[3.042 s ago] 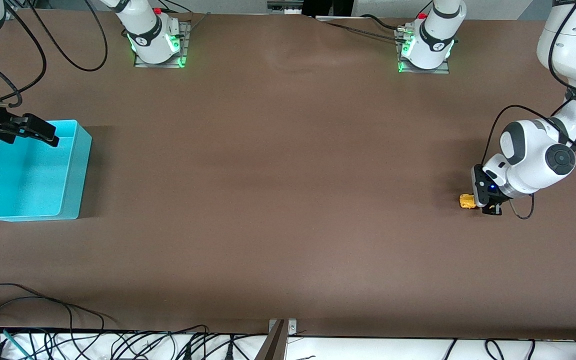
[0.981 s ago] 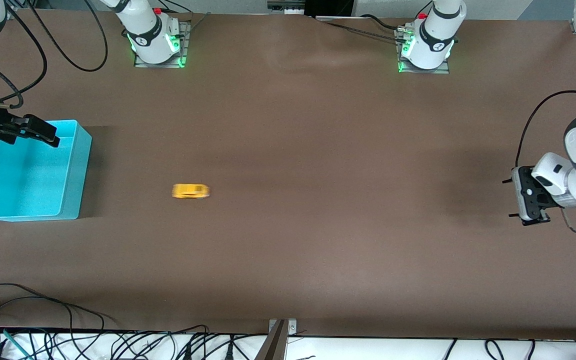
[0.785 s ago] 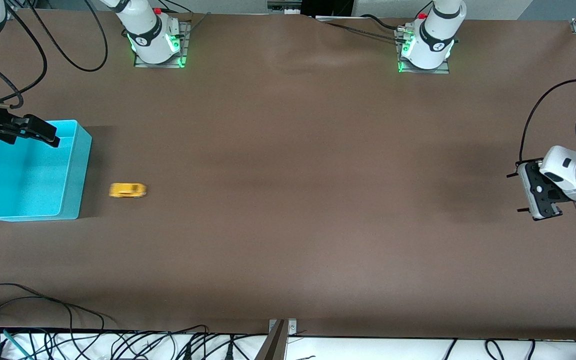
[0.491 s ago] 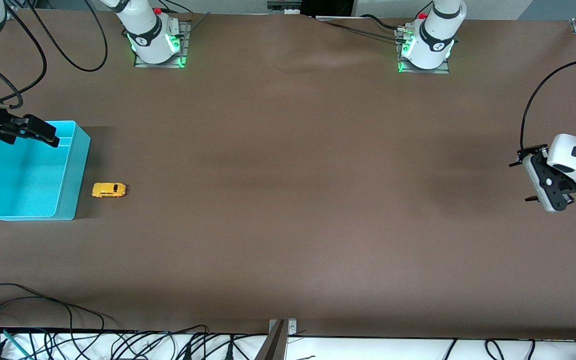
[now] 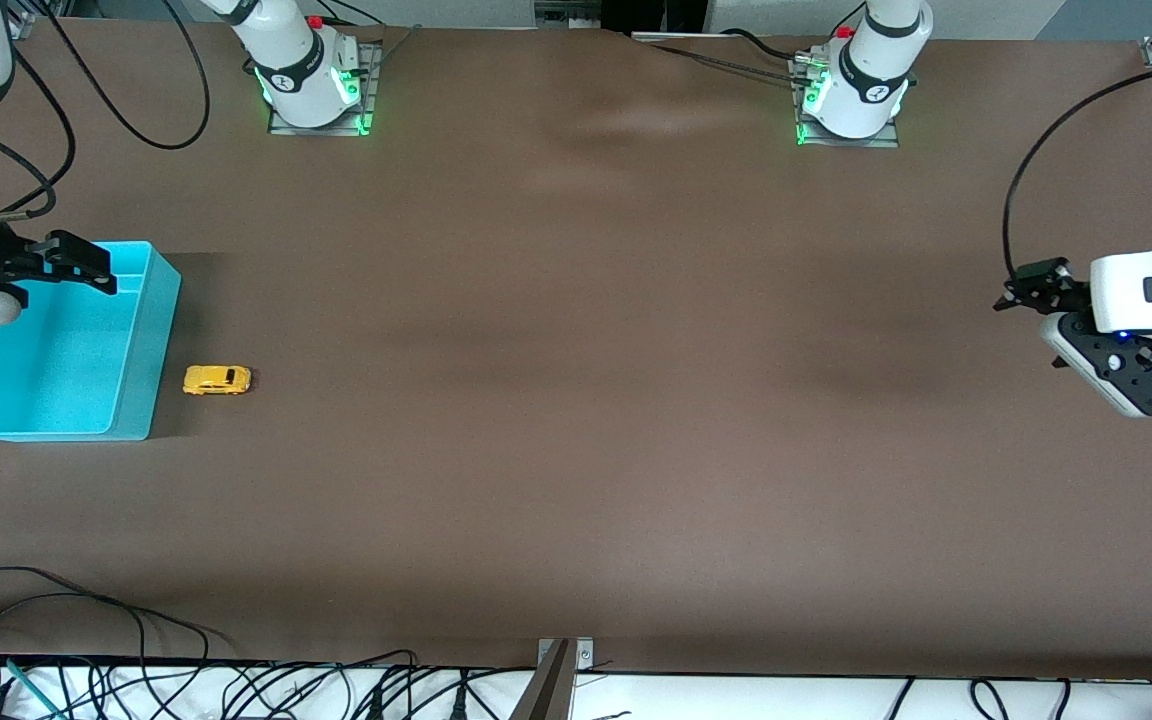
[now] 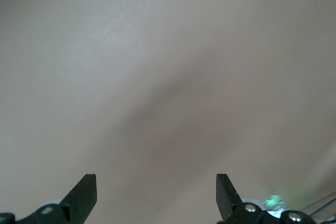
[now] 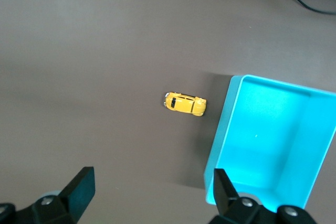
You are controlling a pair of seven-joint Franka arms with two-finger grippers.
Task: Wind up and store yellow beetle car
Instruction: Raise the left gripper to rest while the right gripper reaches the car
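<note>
The yellow beetle car [image 5: 217, 380] stands still on the brown table, just beside the turquoise bin [image 5: 162, 340], toward the right arm's end. It also shows in the right wrist view [image 7: 185, 103], a short gap from the bin's wall [image 7: 223, 129]. My right gripper [image 5: 101, 272] is open and empty, up over the bin's far corner; its open fingers show in the right wrist view [image 7: 152, 187]. My left gripper [image 5: 1024, 288] is open and empty, up over the table's left arm's end. The left wrist view [image 6: 155, 187] shows only bare table between its fingers.
The two arm bases [image 5: 311, 75] [image 5: 851, 85] stand at the table's far edge. Loose cables [image 5: 86, 680] lie along the near edge. A metal bracket [image 5: 561, 660] sits at the middle of the near edge.
The left gripper let go of the car and drew back upward. The car rolled across the table to the bin, nudged it slightly, and stopped beside it.
</note>
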